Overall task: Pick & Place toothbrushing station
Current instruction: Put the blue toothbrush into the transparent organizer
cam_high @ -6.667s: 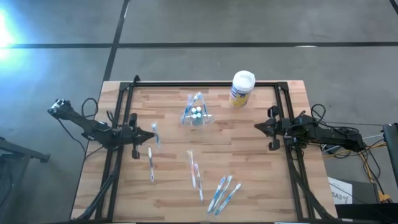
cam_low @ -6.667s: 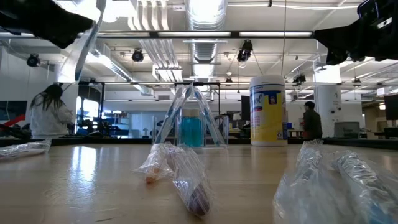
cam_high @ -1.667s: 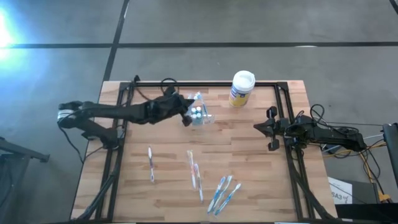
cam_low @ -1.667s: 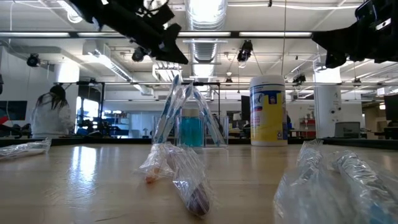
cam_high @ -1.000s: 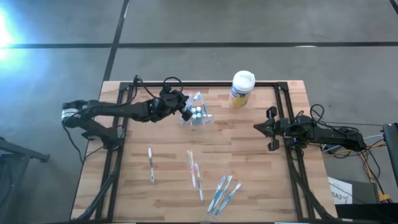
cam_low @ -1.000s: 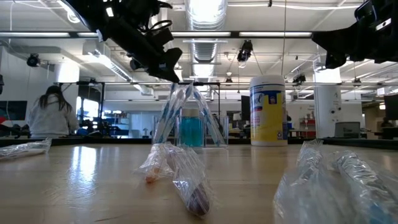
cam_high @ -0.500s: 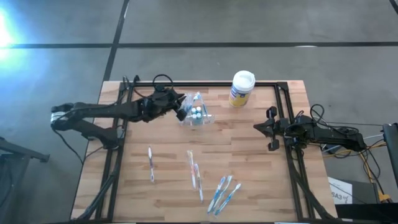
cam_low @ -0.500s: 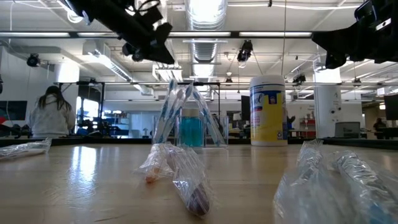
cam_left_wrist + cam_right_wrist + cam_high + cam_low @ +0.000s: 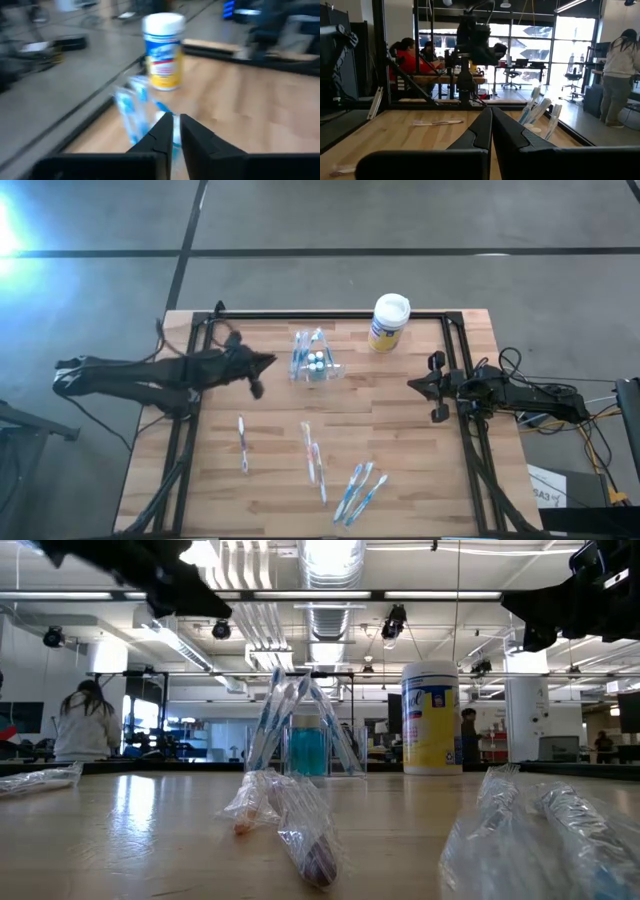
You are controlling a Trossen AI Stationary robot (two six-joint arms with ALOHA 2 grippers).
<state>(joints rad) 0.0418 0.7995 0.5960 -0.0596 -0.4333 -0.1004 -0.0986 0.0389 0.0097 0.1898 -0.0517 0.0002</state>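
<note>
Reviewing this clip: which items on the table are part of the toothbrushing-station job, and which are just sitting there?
Part of the job:
- clear toothbrush holder with brushes standing in it
- wrapped toothbrushes lying loose on the wooden table
- left gripper, empty, beside the holder

Just lying about:
- yellow-and-blue canister with white lid, at the far edge
- right gripper, shut, waiting at the right side

Two dark, jointed robot arms flank a wooden work table.
The matte black left arm (image 9: pixel 150 372) and the matte black right arm (image 9: pixel 500 392) both trail looping black cables; each arm's two smooth, tapered black fingers (image 9: pixel 487 131) narrow to slim, blunt tips.
</note>
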